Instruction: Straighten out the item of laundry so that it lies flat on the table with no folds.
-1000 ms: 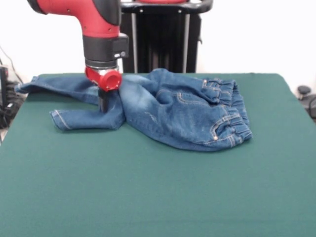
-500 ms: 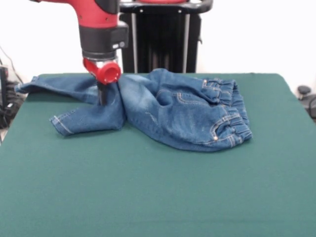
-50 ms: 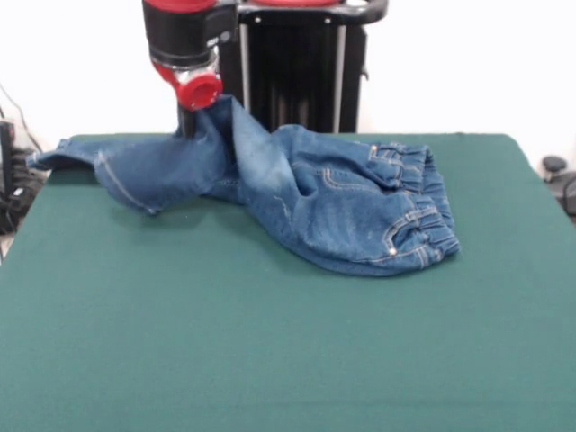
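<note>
A small pair of blue denim jeans [image 3: 333, 202] lies crumpled across the far half of the green table [image 3: 288, 342]. Its elastic waistband [image 3: 423, 202] is bunched at the right. One leg is lifted off the table at the left and hangs from my gripper [image 3: 189, 121], which is shut on the denim near the knee. The cuff of that lifted leg [image 3: 121, 184] droops down toward the table. The other leg stretches to the far left edge [image 3: 54, 155]. The dark fingers show below the red wrist.
The black pedestal [image 3: 288, 67] stands right behind the jeans. Dark cables and gear [image 3: 9, 193] sit off the left edge, and a dark object [image 3: 558, 175] lies off the right edge. Bare green felt fills the near half.
My gripper has risen and drawn back, pulling the jeans leg up off the table. The cuff that lay flat at the left now hangs in the air.
</note>
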Robot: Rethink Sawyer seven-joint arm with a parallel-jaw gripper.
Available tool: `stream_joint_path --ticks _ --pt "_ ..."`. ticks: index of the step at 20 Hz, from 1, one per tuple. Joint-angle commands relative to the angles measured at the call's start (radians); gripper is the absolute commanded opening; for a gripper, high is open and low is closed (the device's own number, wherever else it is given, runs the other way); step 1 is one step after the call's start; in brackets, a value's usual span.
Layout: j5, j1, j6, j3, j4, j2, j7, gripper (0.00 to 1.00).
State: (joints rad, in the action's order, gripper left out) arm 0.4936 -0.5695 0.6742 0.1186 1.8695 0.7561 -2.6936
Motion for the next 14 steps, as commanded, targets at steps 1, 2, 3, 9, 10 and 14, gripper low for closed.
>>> stream_joint_path --ticks 1,2,3,9,10,14 --pt "-0.050 0.060 0.306 0.027 -0.105 -0.014 0.107 0.00" --pt "-0.062 0.055 0.325 0.034 -0.107 -0.024 0.097 0.00" --pt "-0.075 0.050 0.341 0.042 -0.106 -0.030 0.091 0.00" --pt "-0.137 0.023 0.409 0.074 -0.143 -0.134 0.074 0.00" --pt "-0.147 0.020 0.421 0.074 -0.148 -0.147 0.071 0.00" --pt "-0.190 0.009 0.501 0.059 -0.166 -0.181 0.055 0.00"
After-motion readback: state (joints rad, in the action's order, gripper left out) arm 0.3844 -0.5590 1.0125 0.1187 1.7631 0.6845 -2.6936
